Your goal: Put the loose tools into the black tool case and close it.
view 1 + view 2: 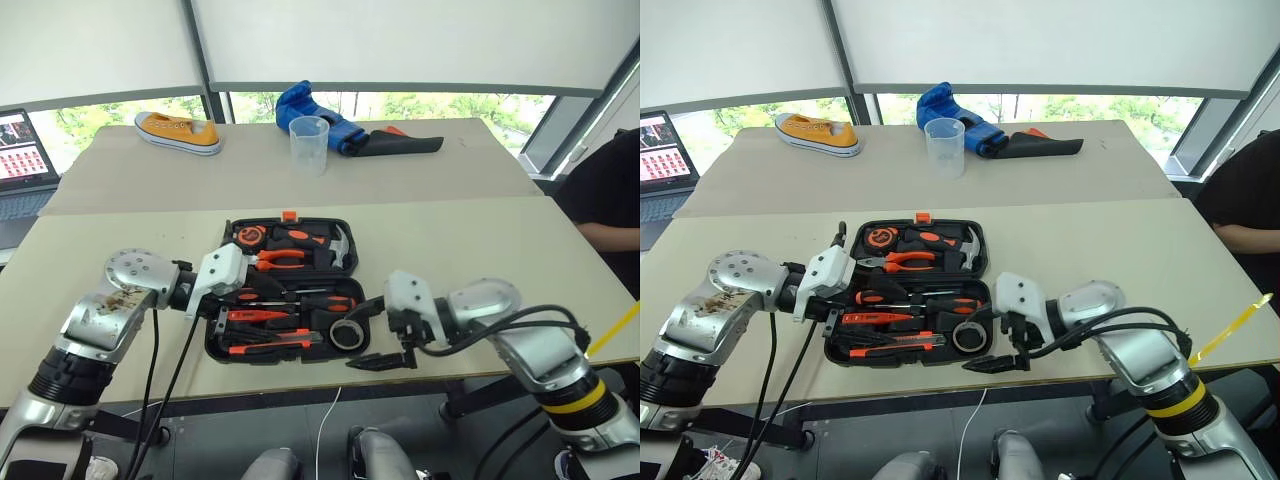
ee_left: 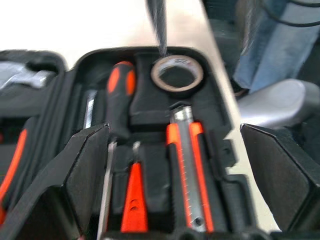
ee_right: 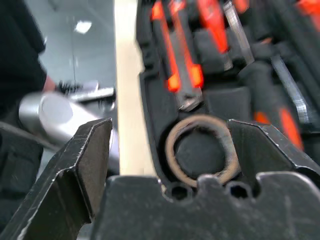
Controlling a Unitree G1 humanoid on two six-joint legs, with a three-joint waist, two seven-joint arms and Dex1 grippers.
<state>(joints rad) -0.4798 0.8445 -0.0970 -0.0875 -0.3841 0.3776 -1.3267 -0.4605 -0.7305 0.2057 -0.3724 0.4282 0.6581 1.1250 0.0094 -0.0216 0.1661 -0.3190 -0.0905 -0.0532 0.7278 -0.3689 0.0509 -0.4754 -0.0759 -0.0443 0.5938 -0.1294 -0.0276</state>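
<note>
You've got the tape ring [image 1: 347, 333] seated in the black tool case [image 1: 290, 290], so R gripper [image 1: 383, 361] gapes empty beside it, L gripper [image 2: 175, 170] wide too.

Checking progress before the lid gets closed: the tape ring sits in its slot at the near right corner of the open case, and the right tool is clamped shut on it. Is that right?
Not quite. The tape ring does sit in its slot at the near right corner of the open black tool case, but the right tool is open, its fingers spread beside the ring, not clamped on it. The right wrist view shows this.
</note>
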